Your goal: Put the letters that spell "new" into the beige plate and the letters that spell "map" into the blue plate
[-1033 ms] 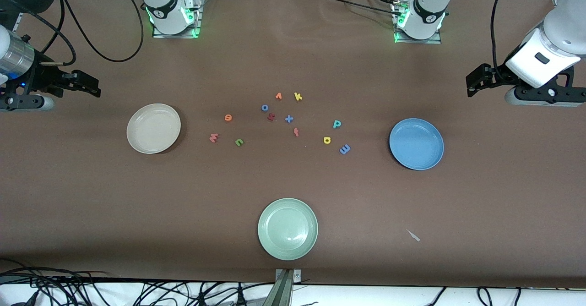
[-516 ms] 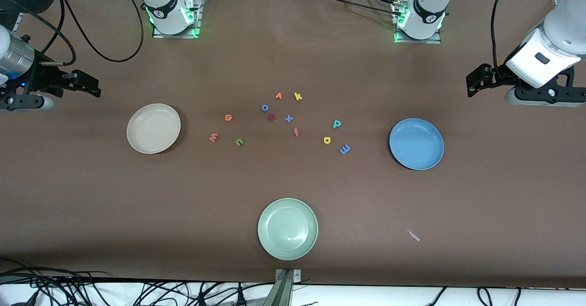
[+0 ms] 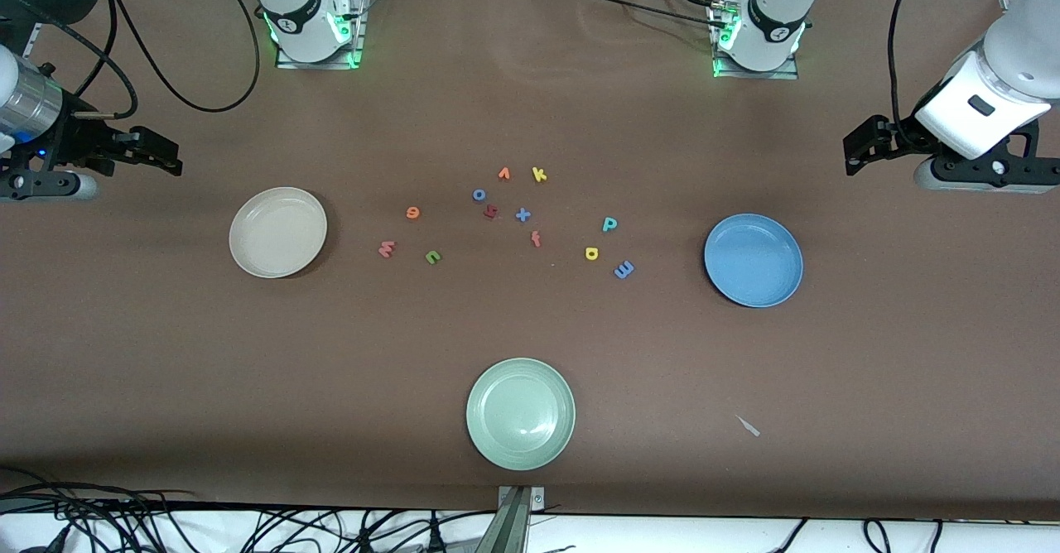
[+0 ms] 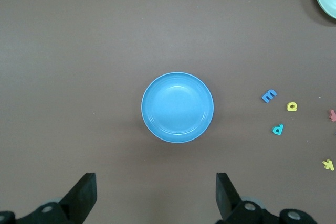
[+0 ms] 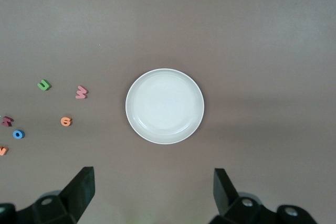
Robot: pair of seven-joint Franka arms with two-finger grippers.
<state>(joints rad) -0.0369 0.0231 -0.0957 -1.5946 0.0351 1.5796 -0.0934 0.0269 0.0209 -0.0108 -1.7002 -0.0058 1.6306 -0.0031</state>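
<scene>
The beige plate point(image 3: 277, 232) point(image 5: 165, 105) lies empty toward the right arm's end. Between it and the table's middle lie the pink w point(image 3: 387, 248), green n point(image 3: 433, 257) and orange e point(image 3: 412, 213). Toward the left arm's end the blue plate point(image 3: 753, 260) point(image 4: 177, 107) lies empty, with the blue m point(image 3: 623, 269), yellow a point(image 3: 591, 252) and teal p point(image 3: 609, 223) beside it. My right gripper point(image 3: 166, 154) point(image 5: 153, 171) hangs open over bare table near the beige plate. My left gripper point(image 3: 853, 149) point(image 4: 155, 177) hangs open over bare table near the blue plate.
Other letters cluster mid-table: orange v point(image 3: 503, 174), yellow k point(image 3: 539, 175), blue o point(image 3: 479, 194), blue x point(image 3: 522, 214), red f point(image 3: 536, 239). A pale green plate point(image 3: 520, 413) sits nearest the front camera. A small pale scrap point(image 3: 749, 426) lies near it.
</scene>
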